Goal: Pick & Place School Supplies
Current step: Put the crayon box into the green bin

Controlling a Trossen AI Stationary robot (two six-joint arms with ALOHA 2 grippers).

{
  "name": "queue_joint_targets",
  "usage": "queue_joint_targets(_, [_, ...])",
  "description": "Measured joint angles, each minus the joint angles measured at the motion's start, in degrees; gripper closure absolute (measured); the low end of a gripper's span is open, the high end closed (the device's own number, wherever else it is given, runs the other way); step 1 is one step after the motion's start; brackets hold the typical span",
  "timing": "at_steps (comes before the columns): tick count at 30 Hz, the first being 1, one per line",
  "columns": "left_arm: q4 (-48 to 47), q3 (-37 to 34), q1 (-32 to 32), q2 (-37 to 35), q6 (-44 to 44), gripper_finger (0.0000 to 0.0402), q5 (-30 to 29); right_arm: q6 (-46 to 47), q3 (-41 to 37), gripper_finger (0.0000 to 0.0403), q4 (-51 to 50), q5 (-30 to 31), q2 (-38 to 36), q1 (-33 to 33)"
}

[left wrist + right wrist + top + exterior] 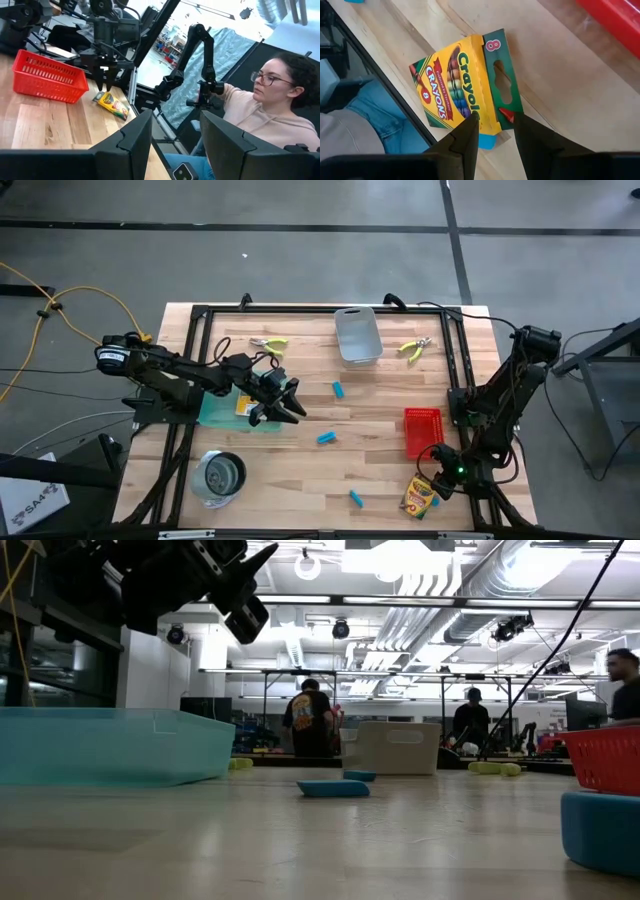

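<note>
A yellow-and-green crayon box [465, 85] lies flat near the table's near right corner [420, 498], and a light-blue block [486, 142] shows at its edge. My right gripper [495, 122] is open just above the box's green flap end and also shows in the left wrist view [104, 80]. My left gripper [288, 406] is open and empty in the air by a teal tray [215, 412] that holds another crayon box [243, 406]. Two plier-like tools [268, 345] [415, 348] lie at the far side. Blue blocks [338, 389] [326, 437] [356, 498] lie on the wood.
A red tray [422, 430] stands just beyond the right gripper. A grey bin [358, 335] stands at the far middle and a round metal cup [220, 477] at the near left. A black frame edges the table. A person [270, 105] sits beyond the table's near right corner.
</note>
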Motion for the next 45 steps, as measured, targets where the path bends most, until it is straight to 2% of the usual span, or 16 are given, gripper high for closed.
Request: queue_joint_targets(45, [0.01,0.00,0.00,0.00,0.03,0.0238,-0.20,-2.60,-0.04,0.0289,5.84,-0.95,0.02,-2.36])
